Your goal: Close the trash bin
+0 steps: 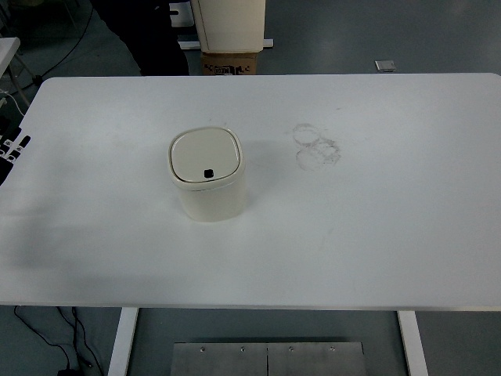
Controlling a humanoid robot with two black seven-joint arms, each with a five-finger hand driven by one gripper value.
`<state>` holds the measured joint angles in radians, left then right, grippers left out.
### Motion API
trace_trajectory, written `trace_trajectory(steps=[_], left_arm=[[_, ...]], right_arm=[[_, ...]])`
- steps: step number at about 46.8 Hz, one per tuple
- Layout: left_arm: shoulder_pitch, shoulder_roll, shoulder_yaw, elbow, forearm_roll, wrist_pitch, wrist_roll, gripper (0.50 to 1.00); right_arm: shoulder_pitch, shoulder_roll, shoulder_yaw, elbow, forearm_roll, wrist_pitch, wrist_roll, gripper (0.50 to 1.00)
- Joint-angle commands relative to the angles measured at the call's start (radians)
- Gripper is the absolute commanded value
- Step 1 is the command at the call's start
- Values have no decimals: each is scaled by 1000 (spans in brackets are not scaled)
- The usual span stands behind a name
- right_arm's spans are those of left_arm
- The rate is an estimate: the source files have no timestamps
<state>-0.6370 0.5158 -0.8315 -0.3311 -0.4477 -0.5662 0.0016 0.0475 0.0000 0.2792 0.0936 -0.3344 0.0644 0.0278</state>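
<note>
The left hand shows only as a sliver at the table's left edge, well apart from the work; its finger state cannot be determined. The cream trash bin stands upright left of the table's centre. Its lid lies flat within the rim, so the bin appears closed. Faint ring marks lie toward the far edge, right of the bin.

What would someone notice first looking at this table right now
A cream trash bin stands alone left of centre on the white table, its lid down flat with a small dark button near the front edge. Right of it are faint ring smudges. A sliver of the left robot hand shows at the left edge.
</note>
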Motion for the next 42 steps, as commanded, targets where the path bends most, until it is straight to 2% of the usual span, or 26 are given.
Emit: trace_trajectory(steps=[1, 24, 32, 42], left_arm=[[0, 3, 0, 0, -2, 2, 0, 1000], [7, 1, -4, 0, 1, 8, -2, 1000], [5, 1, -3, 0, 11, 8, -63, 1000], [3, 1, -1, 0, 14, 8, -68, 1000]], right_arm=[[0, 0, 0, 0, 0, 0, 0, 991], [-1, 0, -2, 3, 0, 0, 0, 991], [0, 0, 0, 3, 0, 0, 0, 991], [0, 0, 0, 3, 2, 0, 0, 991]])
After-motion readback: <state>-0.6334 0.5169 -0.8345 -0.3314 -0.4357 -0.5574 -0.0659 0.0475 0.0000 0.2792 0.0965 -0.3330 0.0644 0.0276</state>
